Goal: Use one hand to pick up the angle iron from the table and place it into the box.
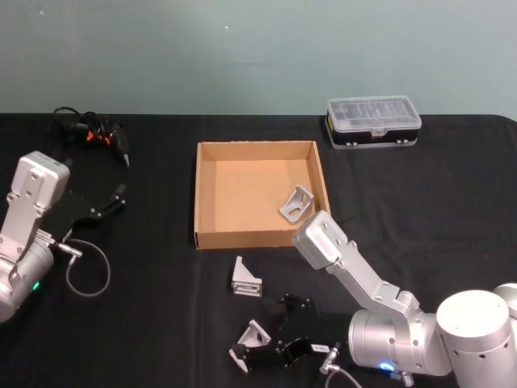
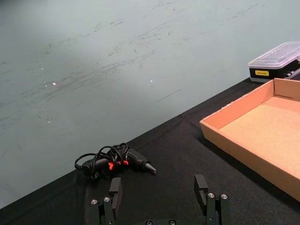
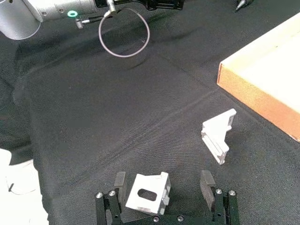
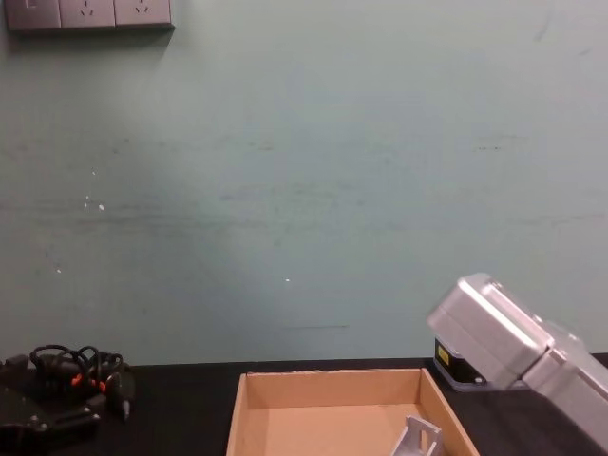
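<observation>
**Right pincer open around a bracket on the table**

The right pincer (image 3: pixel 163 185) sits low over the black table (image 3: pixel 93 117), close to the robot's body, with its two fingers (image 3: pixel 120 183) spread wide. An angle bracket (image 3: pixel 148 194) lies on the table between them. It is close to one finger and clear of the other, so the pincer is not yet clamped on it.

A second bracket (image 3: pixel 217 136) stands just ahead of this pincer, between it and the near wall of the cardboard box (image 3: pixel 258 96). A third bracket (image 1: pixel 296 202) rests inside the box, farther ahead, near the right wall.

The left pincer (image 2: pixel 158 190) hovers well apart from the right one, on the left side of the table, open and empty. A glue gun (image 2: pixel 119 161) with a coiled cord lies ahead of it, and the box is off to its right. A loop of cable (image 1: pixel 87 273) sticks out from the left arm's wrist. A clear-lidded plastic case (image 1: pixel 373 121) sits beyond the box's far right corner, far from both pincers.
</observation>
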Available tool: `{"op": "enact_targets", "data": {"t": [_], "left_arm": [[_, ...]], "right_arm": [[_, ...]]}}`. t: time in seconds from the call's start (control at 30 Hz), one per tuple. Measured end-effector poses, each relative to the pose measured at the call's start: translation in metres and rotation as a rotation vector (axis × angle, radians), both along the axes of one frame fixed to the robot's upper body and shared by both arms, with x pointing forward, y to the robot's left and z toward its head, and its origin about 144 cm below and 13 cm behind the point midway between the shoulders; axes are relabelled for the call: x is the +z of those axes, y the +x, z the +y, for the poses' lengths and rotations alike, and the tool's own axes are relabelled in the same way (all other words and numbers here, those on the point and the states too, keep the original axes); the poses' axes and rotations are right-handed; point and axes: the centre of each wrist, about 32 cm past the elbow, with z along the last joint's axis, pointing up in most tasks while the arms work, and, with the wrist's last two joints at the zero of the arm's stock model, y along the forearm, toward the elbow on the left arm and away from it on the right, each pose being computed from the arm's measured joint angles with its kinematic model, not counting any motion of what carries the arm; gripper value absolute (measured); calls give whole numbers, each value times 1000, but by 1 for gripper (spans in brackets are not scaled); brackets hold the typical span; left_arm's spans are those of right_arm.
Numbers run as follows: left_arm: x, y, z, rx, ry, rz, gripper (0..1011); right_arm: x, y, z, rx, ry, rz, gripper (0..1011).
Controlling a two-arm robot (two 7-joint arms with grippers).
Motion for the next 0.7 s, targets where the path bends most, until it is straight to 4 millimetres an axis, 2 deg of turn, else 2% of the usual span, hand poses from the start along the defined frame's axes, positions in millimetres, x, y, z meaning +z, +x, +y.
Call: {"op": "enact_targets", "data": {"t": [0.2, 0.3, 0.37, 0.43, 0.57, 0.67, 0.7], "left_arm": [[0, 0, 0, 0, 0, 0, 1011], [0, 0, 0, 0, 0, 0, 1011], [0, 0, 0, 0, 0, 0, 1011], [0, 0, 0, 0, 0, 0, 1011], [0, 0, 0, 0, 0, 0, 1011], [0, 0, 0, 0, 0, 0, 1011], [0, 0, 0, 0, 0, 0, 1011]], "right_arm": [[-1, 2, 3, 4, -3, 6, 1003], [-2, 2, 3, 9, -5, 9, 971], [-2, 3, 3, 11, -6, 10, 908], [-2, 3, 3, 15, -7, 12, 890], [-3, 2, 3, 18, -9, 13, 736], [-3, 2, 3, 18, -11, 12, 682], [-3, 2, 3, 18, -11, 12, 613]]}}
